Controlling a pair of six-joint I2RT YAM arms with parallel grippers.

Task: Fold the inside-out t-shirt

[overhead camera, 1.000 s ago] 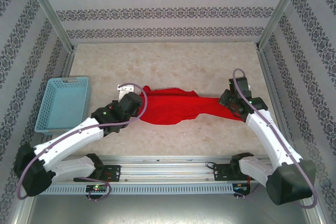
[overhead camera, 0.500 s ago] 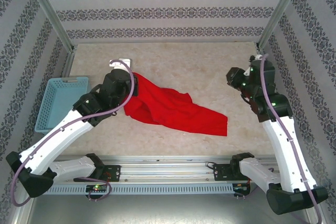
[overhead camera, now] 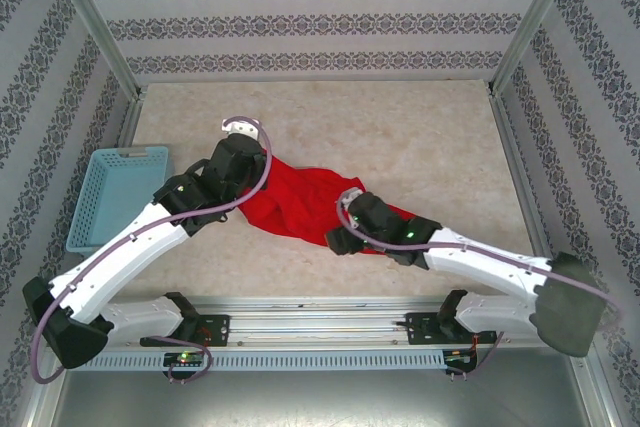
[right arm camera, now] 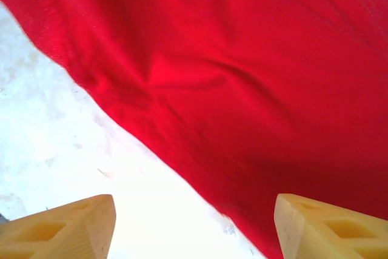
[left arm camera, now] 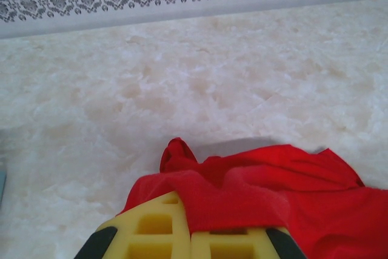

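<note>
- Top external view: the inside-out t-shirt [overhead camera: 295, 202] lies bunched on the table [overhead camera: 420, 137] near its middle. Its long axis runs from about 10 o'clock to 4 o'clock.
- The left gripper [overhead camera: 250, 175] sits at the 10 o'clock end of that axis. In the left wrist view its yellow pads [left arm camera: 157, 238] are pressed together with a fold of red cloth pinched between them.
- The right gripper [overhead camera: 340, 232] hovers over the shirt's near edge, towards the 4 o'clock end. Its jaws stand apart and nothing is between them.
- In the right wrist view the two fingertips [right arm camera: 66, 235] straddle bare table. The cloth lies ahead of them, from 12 to 2 o'clock, and its edge slants from 10 o'clock down to 4 o'clock.
- That edge nears the right-hand fingertip and stays well apart from the left-hand one.
- Judgement: the right arm is the nearer one to the loose end. The coming grasp depends on moving the open jaws forward, towards 1 o'clock, until the slanting edge lies between them.
- Risk: closing where they are now would probably catch nothing, or only a thin sliver.
</note>
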